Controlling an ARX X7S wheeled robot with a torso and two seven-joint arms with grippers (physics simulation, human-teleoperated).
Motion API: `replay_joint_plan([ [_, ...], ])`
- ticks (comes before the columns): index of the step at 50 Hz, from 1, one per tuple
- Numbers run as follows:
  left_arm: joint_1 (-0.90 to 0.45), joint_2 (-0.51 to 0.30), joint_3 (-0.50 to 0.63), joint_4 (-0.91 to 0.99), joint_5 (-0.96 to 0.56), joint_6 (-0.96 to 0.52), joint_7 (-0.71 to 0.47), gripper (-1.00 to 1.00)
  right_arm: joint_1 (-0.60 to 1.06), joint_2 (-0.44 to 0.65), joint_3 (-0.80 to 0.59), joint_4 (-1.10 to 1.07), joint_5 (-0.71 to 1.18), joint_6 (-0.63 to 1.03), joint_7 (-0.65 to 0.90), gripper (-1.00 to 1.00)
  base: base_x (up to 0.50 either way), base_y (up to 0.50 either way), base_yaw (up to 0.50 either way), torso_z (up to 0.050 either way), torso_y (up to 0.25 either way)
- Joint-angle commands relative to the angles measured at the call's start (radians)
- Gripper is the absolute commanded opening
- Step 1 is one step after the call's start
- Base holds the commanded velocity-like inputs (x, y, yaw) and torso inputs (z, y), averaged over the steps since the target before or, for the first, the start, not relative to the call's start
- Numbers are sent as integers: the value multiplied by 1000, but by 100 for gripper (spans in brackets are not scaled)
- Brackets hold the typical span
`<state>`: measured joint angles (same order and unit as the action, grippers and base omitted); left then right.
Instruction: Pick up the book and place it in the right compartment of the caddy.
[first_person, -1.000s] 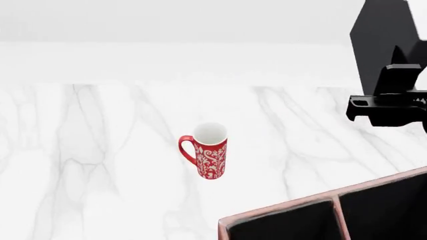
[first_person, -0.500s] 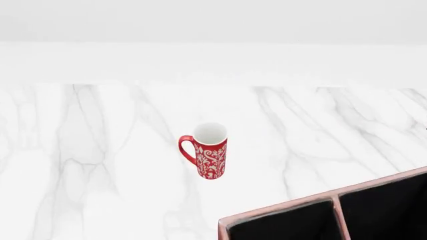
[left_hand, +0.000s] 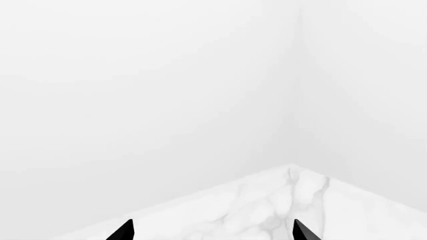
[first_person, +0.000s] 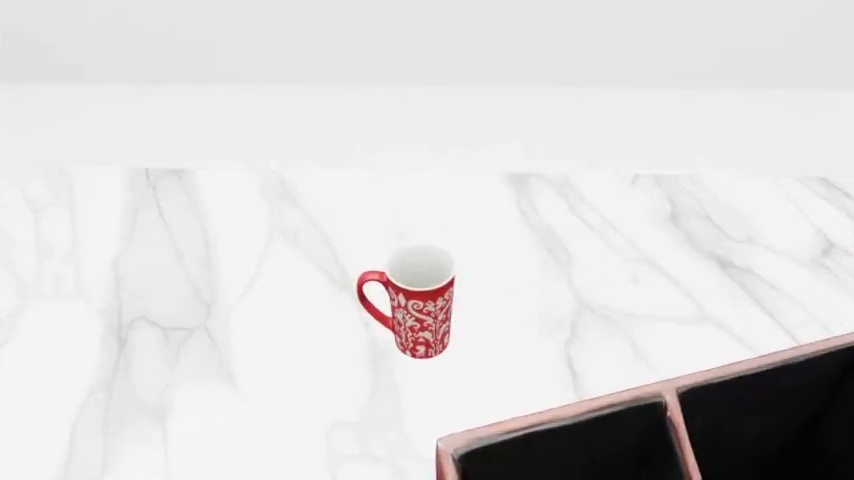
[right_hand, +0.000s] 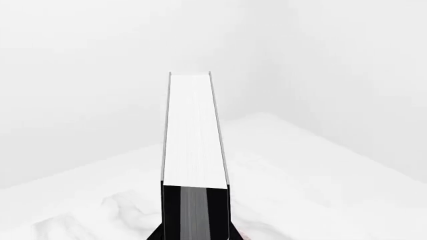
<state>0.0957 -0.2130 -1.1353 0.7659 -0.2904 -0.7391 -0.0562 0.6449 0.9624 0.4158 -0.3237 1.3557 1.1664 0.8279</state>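
My right fingers seem clamped on the book, page edges outward, ready for the caddy at the bench's near-right corner; my left fingers stand apart, idle.

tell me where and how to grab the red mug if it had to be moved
Grip the red patterned mug across its tall body, just below the rim, coming from its right side as the head view shows it or from above. Its handle juts left, so that side is awkward. It stands upright, apart from the caddy, leaving room for a pincer's fingers.
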Motion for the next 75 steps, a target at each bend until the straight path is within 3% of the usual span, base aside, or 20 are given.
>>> replay_joint_plan([
  [1, 6, 21, -23, 2, 14, -1, 23, 100, 64, 12, 75, 27, 46, 71, 95, -100, 0, 0, 0, 10, 0],
  [8, 7, 23, -17, -10, 17, 10, 23, 100, 93, 28, 70, 72, 119, 120, 215, -100, 0, 0, 0, 0, 1],
  [36, 10, 21, -12, -10, 10, 10, 18, 100, 78, 53, 87, 108, 160, 132, 290, -100, 0, 0, 0, 0, 1],
  [62, 16, 23, -2, -17, 12, 19, 12, 100, -31, 27, 93, 104, 52, 79, 205, -100, 0, 0, 0, 0, 1],
  [75, 18, 24, 3, -23, 13, 26, 9, 100, 4, 21, 40, 89, 100, 95, 192, -100, 0, 0, 0, 1, 2],
])
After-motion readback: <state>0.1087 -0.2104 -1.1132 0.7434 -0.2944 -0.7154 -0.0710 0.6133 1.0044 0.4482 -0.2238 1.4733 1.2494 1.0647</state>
